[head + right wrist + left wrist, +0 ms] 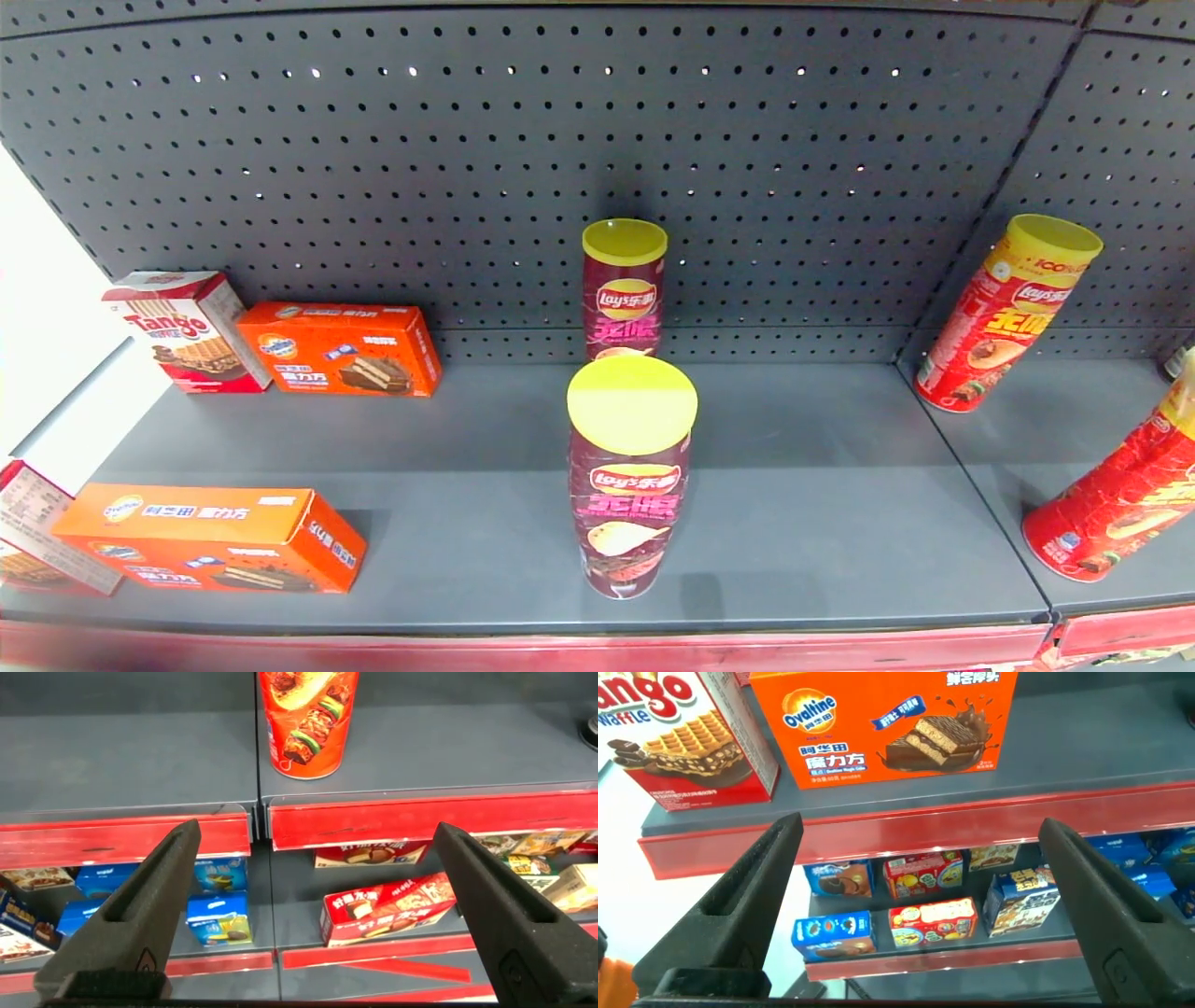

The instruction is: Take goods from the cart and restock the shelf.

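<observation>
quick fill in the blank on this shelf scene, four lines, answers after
1. The front maroon cardboard crisp tube on the grey metal shelf has a ____ lid.
2. Behind it stands ____ more maroon tube.
3. The red crisp tube at the back stands to the robot's ____ of them.
4. The left gripper and the right gripper both have jaws standing ____.
Missing words: yellow, one, right, open.
</observation>
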You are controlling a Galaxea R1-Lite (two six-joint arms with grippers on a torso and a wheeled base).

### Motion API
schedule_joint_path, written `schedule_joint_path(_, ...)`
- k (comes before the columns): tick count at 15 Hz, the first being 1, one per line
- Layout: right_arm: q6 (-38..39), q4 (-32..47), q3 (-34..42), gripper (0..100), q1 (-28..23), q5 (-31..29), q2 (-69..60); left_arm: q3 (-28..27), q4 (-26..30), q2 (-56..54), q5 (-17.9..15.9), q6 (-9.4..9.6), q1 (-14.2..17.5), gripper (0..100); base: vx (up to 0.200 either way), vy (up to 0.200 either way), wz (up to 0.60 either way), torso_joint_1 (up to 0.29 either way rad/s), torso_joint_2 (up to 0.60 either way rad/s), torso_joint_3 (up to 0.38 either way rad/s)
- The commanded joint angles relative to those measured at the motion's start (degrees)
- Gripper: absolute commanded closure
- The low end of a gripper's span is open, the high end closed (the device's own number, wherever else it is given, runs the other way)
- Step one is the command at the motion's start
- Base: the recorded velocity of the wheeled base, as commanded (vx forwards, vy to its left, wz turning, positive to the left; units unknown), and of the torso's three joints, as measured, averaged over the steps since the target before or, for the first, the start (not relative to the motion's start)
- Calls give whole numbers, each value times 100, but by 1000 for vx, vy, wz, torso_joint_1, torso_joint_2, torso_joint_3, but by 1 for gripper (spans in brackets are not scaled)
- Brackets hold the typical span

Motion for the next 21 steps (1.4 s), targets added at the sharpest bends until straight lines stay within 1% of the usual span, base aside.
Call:
schedule_joint_path(1,-11,0,0,0,0,20,-7,0,0,11,14,-33,-1,0,0,0,0,0,0,0)
schedule_joint_path(2,-11,0,0,0,0,20,-7,0,0,11,31,-113,-1,0,0,0,0,0,0,0)
schedule_joint_path(3,-11,0,0,0,0,20,-7,0,0,11,40,-148,-1,0,0,0,0,0,0,0)
schedule_joint_path(5,-11,0,0,0,0,20,-7,0,0,11,66,-165,-1,0,0,0,0,0,0,0)
schedule_joint_path(7,-11,0,0,0,0,20,-7,0,0,11,137,-95,-1,0,0,0,0,0,0,0)
schedule_joint_path(8,-11,0,0,0,0,20,-7,0,0,11,128,-25,-1,0,0,0,0,0,0,0)
schedule_joint_path(9,-11,0,0,0,0,20,-7,0,0,11,119,46,-1,0,-200,0,0,7,-2,-2)
schedule_joint_path(10,-11,0,0,0,0,20,-7,0,0,11,110,46,-1,0,-200,0,0,7,7,12)
schedule_joint_path(13,-11,0,0,0,0,20,-7,0,0,11,119,19,-1,0,0,0,0,0,0,0)
schedule_joint_path(16,-11,0,0,0,0,20,-7,0,0,11,75,81,-1,0,0,0,0,0,0,0)
schedule_joint_path(17,-11,0,0,0,0,20,-7,0,0,11,75,81,-1,0,0,200,0,2,7,7)
schedule_joint_path(19,-11,0,0,0,0,20,-7,0,0,11,75,37,-1,0,0,0,0,0,0,0)
schedule_joint_path(21,-11,0,0,0,0,20,-7,0,0,11,75,37,-1,0,0,0,0,0,0,0)
